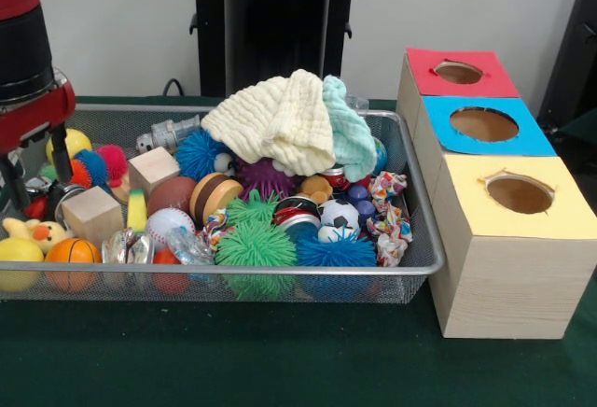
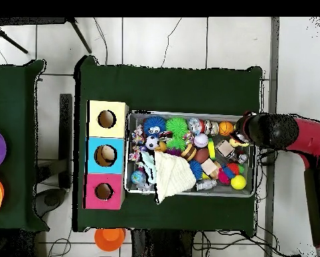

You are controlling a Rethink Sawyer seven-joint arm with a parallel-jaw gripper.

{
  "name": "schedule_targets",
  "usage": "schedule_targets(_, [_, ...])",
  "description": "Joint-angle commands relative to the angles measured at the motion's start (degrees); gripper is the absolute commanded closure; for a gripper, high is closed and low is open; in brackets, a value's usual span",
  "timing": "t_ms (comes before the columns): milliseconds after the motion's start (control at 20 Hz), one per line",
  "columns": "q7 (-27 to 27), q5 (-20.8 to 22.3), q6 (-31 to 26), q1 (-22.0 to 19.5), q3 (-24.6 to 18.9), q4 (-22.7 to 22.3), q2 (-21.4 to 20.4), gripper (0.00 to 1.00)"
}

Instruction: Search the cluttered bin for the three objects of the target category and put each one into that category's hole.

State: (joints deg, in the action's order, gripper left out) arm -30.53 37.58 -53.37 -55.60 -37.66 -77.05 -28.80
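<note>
The wire mesh bin (image 1: 425, 239) is full of toys; it also shows in the overhead view (image 2: 189, 195). My gripper (image 1: 37, 178) hangs over the bin's left end in the front view, fingers (image 1: 61, 157) spread, open and empty. It enters from the right in the overhead view (image 2: 246, 131). The yellow duckling (image 1: 34, 231) with its orange beak lies just below and in front of the fingers, apart from them. An orange-brown dark-striped rounded thing (image 1: 213, 196) lies mid-bin; I cannot tell if it is a stuffed toy. The red-surround hole (image 1: 458, 72) is farthest back on the box, also seen from overhead (image 2: 104, 191).
A pale yellow cloth (image 1: 275, 119) and a mint cloth (image 1: 350, 127) are heaped at the bin's back. Spiky balls (image 1: 256, 244), wooden blocks (image 1: 91, 213), an orange basketball (image 1: 72, 252) and a yellow ball (image 1: 17, 256) crowd around. Blue (image 1: 483, 124) and yellow (image 1: 519, 194) holes sit nearer.
</note>
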Motion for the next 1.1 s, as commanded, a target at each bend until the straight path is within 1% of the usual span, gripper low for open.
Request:
schedule_targets(50, [11.5, 5.8, 3.4, 0.4, -0.5, 1.7, 4.1, 0.0])
schedule_targets(300, [11.7, 7.5, 2.9, 0.4, -0.2, 3.3, 6.0, 0.0])
schedule_targets(500, [10.3, 8.1, 2.6, 0.6, 0.4, 2.8, 6.9, 0.0])
schedule_targets(650, [8.2, 8.5, 3.7, 1.0, 0.6, 0.6, 6.2, 0.0])
schedule_targets(700, [8.0, 8.7, 3.9, 0.9, 0.6, 0.4, 6.3, 0.0])
schedule_targets(750, [7.9, 8.3, 3.5, 0.6, 0.3, -0.2, 5.5, 0.0])
schedule_targets(900, [7.6, 8.8, 3.6, 0.5, 0.5, -0.8, 5.3, 0.0])
schedule_targets(1100, [7.5, 9.4, 2.7, 1.0, 1.0, 0.0, 4.5, 0.0])
